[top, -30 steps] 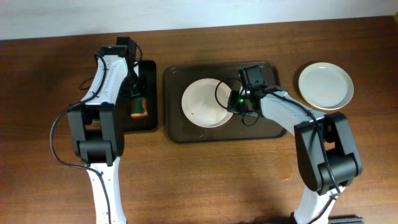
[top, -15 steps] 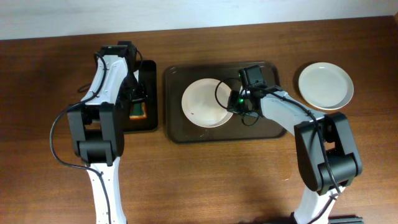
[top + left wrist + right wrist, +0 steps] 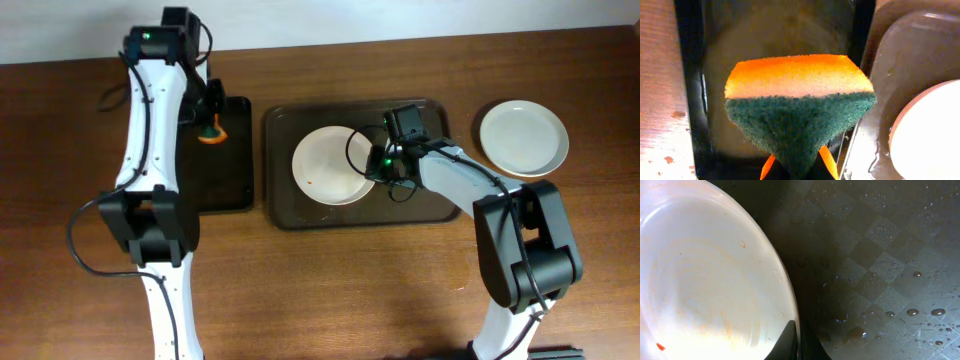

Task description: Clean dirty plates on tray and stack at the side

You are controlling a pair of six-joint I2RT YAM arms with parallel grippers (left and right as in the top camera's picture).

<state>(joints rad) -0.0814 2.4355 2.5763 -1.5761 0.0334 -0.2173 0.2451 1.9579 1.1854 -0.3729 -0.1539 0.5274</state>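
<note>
Well, the left gripper [image 3: 797,169] is clenched on a sponge [image 3: 799,95], gripping it by the green scrub layer, with the orange layer farthest from the fingers. It hangs over the small black tray [image 3: 228,180], near that tray's 12 o'clock end. At the black tray's 3 o'clock lies the brown tray [image 3: 420,200], beaded with water. The dirty plate [image 3: 325,165] sits in it left of centre, with a red speck near the plate's 7 o'clock edge. The right gripper [image 3: 384,166] pinches this plate's rim at 3 o'clock, one finger inside the rim and one outside. A clean plate [image 3: 523,138] rests on the table [image 3: 300,290] at the brown tray's 2 o'clock, apart from it.
</note>
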